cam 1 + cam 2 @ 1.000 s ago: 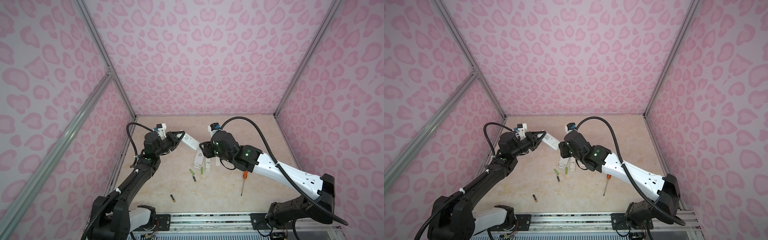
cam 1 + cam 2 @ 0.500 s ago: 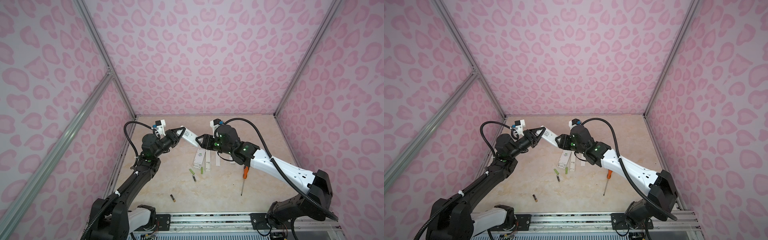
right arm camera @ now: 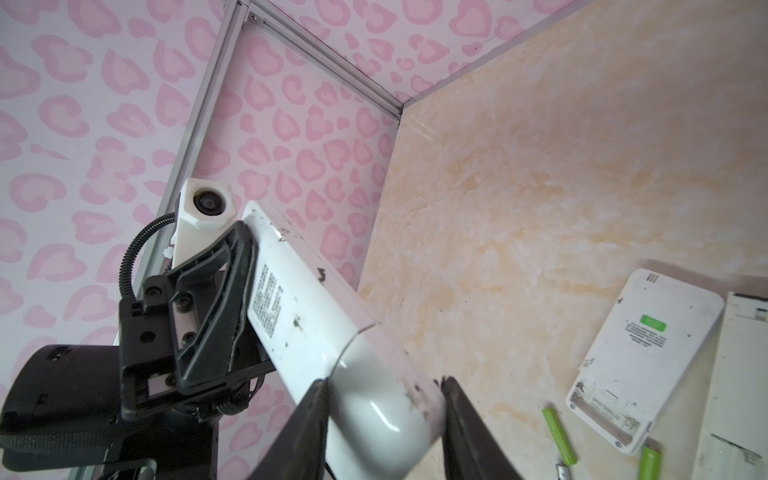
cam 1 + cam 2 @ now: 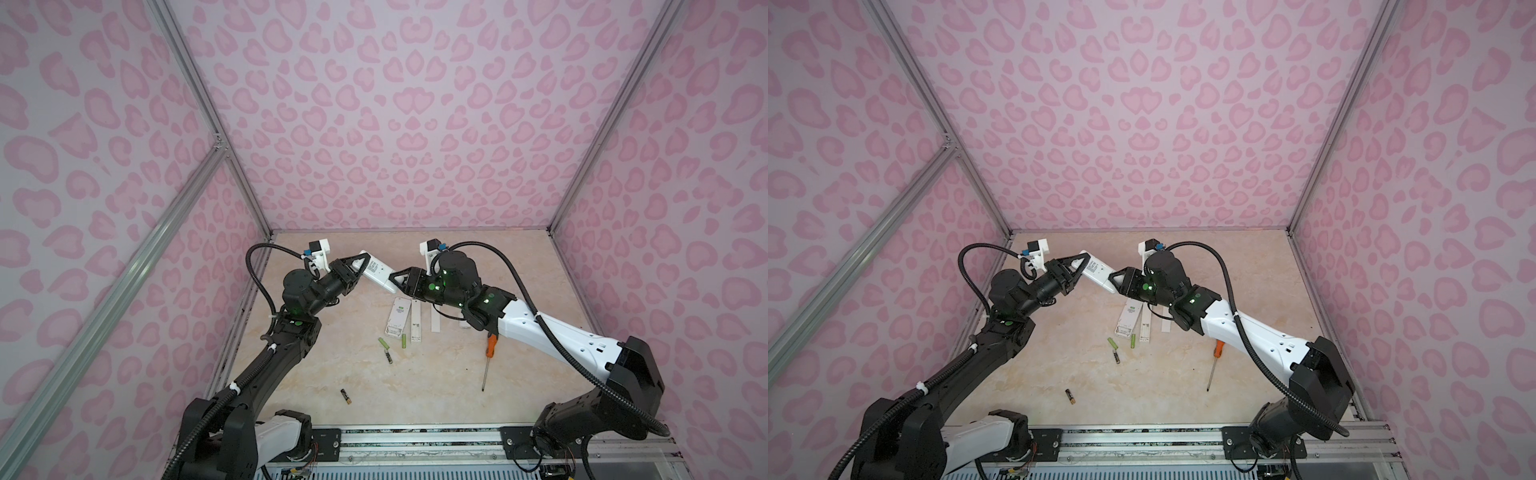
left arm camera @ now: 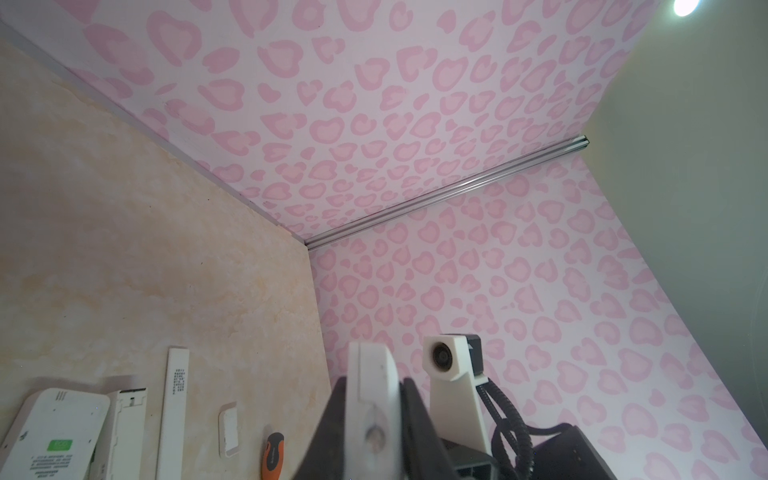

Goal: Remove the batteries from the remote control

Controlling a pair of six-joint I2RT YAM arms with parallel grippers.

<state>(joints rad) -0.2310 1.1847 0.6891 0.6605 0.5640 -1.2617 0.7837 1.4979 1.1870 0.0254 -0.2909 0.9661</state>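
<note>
Remote (image 4: 376, 270) aloft between two arms above the counter (image 4: 457, 395): my left end effector (image 4: 365, 264) is clamped narrow across one end of the white shell, while my right end effector (image 3: 382, 401) brackets the rounded end with a jaw at either flank. They look to be touching the plastic, though from the wrist view I cannot tell whether they press or merely frame it.

Four batteries (image 4: 382, 343) lie loose on the counter. The green pair (image 4: 403, 340) and a black cell (image 4: 388, 356) sit just beside a second remote (image 4: 398, 318) lying flat, and a farther black cell (image 4: 346, 396) lies well apart toward the front. Any cells inside the held remote are hidden under its back cover.

I judge the shell light, stiff and glossy, apt to slip under a pull, so its flat faces are the place to grip. The batteries should be light, hard and prone to roll, each best pinched across the middle of its barrel. An orange-handled screwdriver (image 4: 491, 345) rests near my right arm.
</note>
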